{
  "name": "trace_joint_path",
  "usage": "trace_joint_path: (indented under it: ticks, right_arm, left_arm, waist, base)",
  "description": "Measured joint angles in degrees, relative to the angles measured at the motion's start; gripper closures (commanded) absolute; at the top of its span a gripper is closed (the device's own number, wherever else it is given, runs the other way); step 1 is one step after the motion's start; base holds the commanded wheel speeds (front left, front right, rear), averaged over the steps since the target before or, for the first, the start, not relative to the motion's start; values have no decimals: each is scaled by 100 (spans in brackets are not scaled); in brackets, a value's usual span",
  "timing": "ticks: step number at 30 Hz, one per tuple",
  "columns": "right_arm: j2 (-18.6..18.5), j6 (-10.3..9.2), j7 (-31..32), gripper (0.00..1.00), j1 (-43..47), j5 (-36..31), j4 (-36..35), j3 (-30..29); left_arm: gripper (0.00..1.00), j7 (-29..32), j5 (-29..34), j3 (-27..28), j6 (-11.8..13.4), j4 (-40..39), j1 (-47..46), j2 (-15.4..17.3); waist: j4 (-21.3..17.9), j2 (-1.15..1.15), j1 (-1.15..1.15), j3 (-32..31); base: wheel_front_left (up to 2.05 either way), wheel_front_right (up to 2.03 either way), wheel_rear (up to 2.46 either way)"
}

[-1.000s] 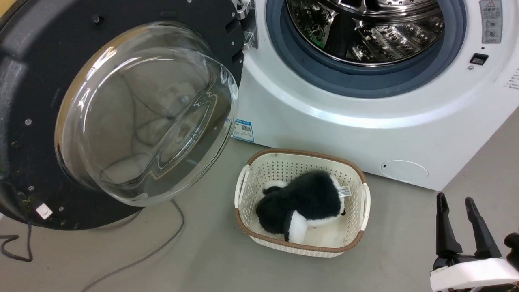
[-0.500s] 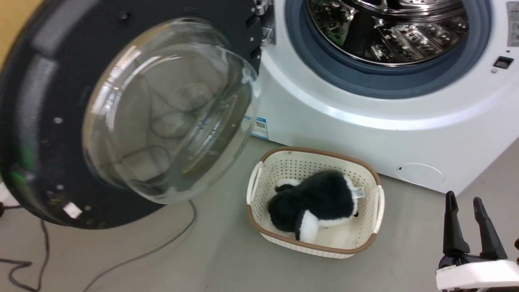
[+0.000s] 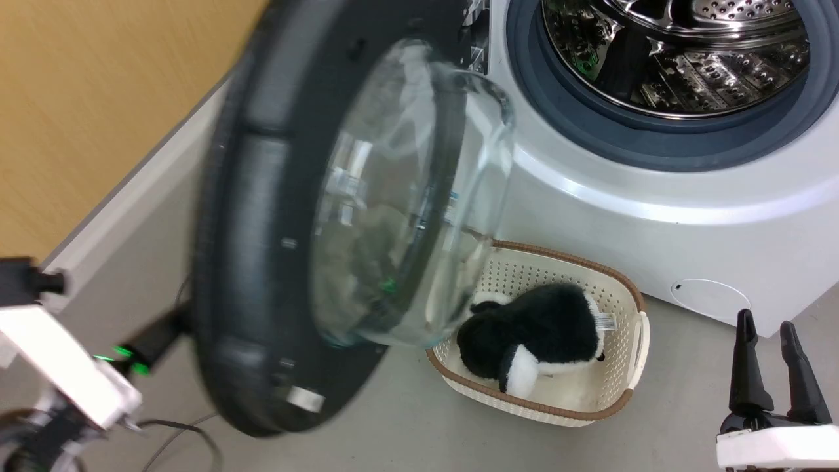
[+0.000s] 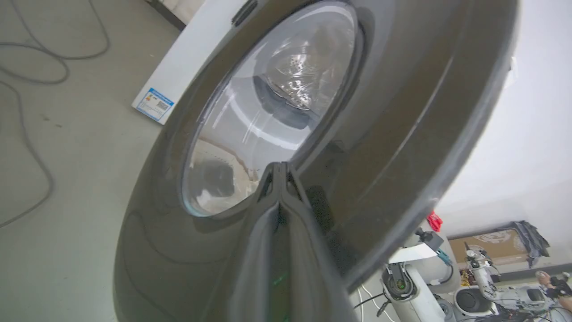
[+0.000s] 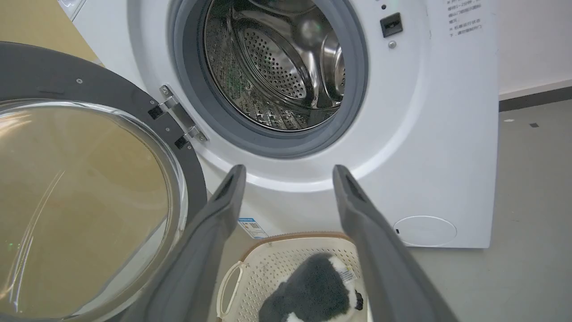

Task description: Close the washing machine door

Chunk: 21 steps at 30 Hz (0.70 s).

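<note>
Door position: you see the washing machine door (image 3: 255,216) standing partly open, hinged at the left side of the washing machine (image 3: 655,216), with its glass bowl turned toward the uncovered steel drum (image 3: 675,59) and its black ring blurred in the head view. Your left claw (image 4: 279,167) has its fingers pressed together with nothing between them, tips against the door's glossy outer face just beside the window edge. Your right claw (image 3: 765,321) stands empty with fingers apart, near the cream basket (image 3: 623,282) on the floor (image 3: 393,426), which holds a black-and-white plush toy (image 3: 531,328).
</note>
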Motion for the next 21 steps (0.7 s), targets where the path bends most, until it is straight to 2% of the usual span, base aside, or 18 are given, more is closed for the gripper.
trace_joint_path:
  ticks: [5,10,16,21]
  right_arm:
    - [0,0,0,0,-2,1,0,38]
    - [3,0,-1,0,-10,-3,-5,98]
    - [5,0,-1,0,-34,-4,-1,93]
    - [7,0,-1,0,-141,-11,-4,85]
  left_arm:
    - [100,-133,-96,-523,1,-705,357,-363]
    - [100,-446,-99,-1185,0,-984,541,-765]
    - [100,-1141,103,-2240,0,-635,524,-1312]
    - [100,-1975,252,-3082,0,-113,144,-1571]
  waist:
    - [-45,0,0,-15]
    - [-207,0,0,-3]
    - [-518,0,0,4]
    - [-835,0,0,19]
  base:
    - [0,0,0]
    - [0,0,0]
    - [0,0,0]
    - [0,0,0]
